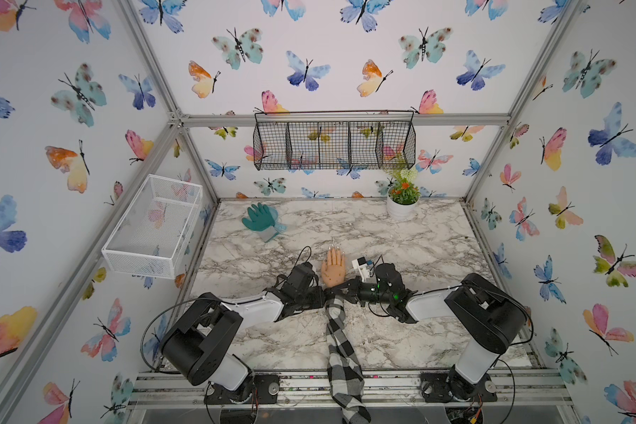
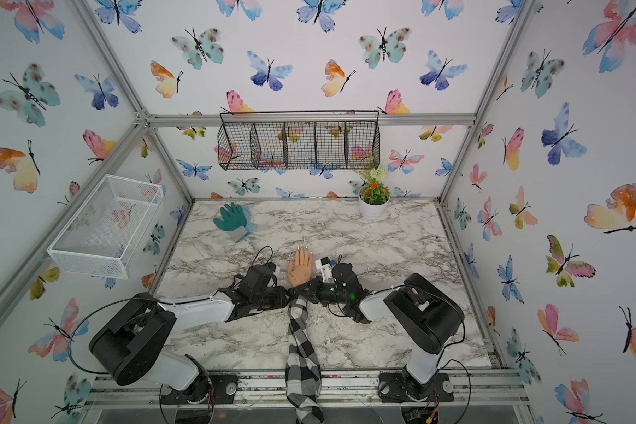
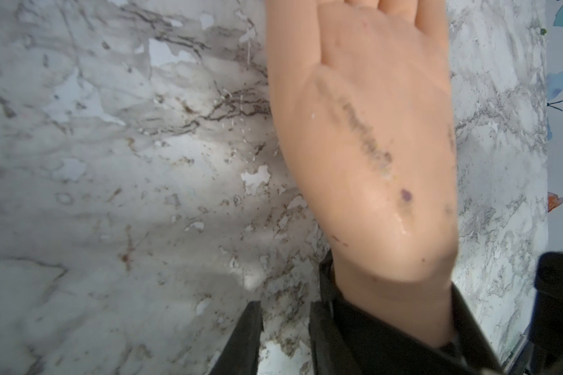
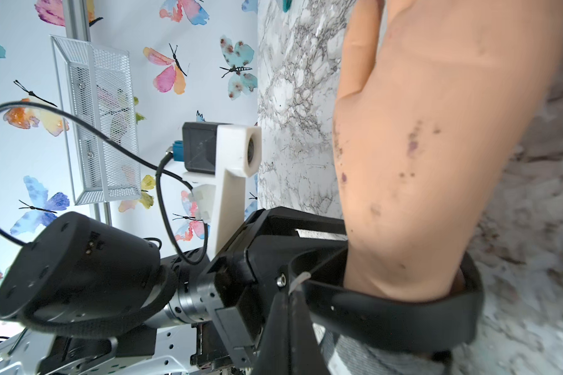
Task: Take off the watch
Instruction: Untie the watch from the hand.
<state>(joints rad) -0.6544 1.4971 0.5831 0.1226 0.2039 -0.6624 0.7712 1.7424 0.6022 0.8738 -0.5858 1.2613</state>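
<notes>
A mannequin hand (image 1: 333, 266) (image 2: 300, 268) lies palm up mid-table, its arm in a black-and-white checked sleeve (image 1: 340, 348). The watch (image 4: 387, 318) is a black strap around its wrist, also seen in the left wrist view (image 3: 387, 341); its dial is hidden. My left gripper (image 3: 285, 308) (image 1: 323, 293) comes in from the left. Its jaws stand a little apart over bare marble, one finger (image 3: 320, 328) against the strap. My right gripper (image 4: 289, 292) (image 1: 343, 288) comes from the right, shut, its tips at the strap's edge where a thin white sliver sticks out.
A green glove (image 1: 261, 218) lies at the back left of the marble table (image 1: 419, 238). A white pot with a plant (image 1: 402, 200) stands at the back right. A white wire basket (image 1: 155, 224) hangs on the left wall, a black one (image 1: 335, 141) on the back wall.
</notes>
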